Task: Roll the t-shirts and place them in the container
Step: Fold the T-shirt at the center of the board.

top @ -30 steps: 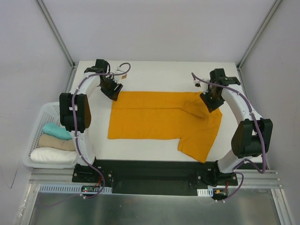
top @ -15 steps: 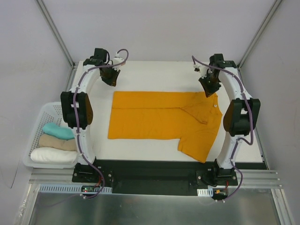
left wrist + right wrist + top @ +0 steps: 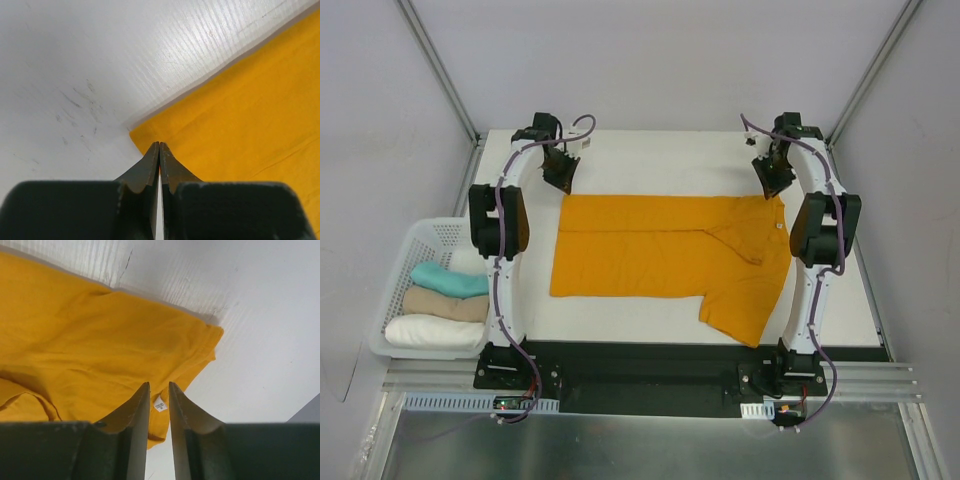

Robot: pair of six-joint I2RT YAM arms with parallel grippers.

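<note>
Left wrist: left end effector (image 3: 159, 144) is closed at the shirt (image 3: 240, 115) corner's very edge, so fabric may be missed; right end effector (image 3: 159, 384) narrowly parted, empty.

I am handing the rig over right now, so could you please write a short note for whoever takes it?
Left gripper shut, no cloth in it, at the far left corner of the t-shirt.
Right gripper slightly open, empty, above the far right corner.
The t-shirt lies flat on the table, far sleeve folded in, near sleeve out.
Done: laid out. Left: all the rolling.
</note>
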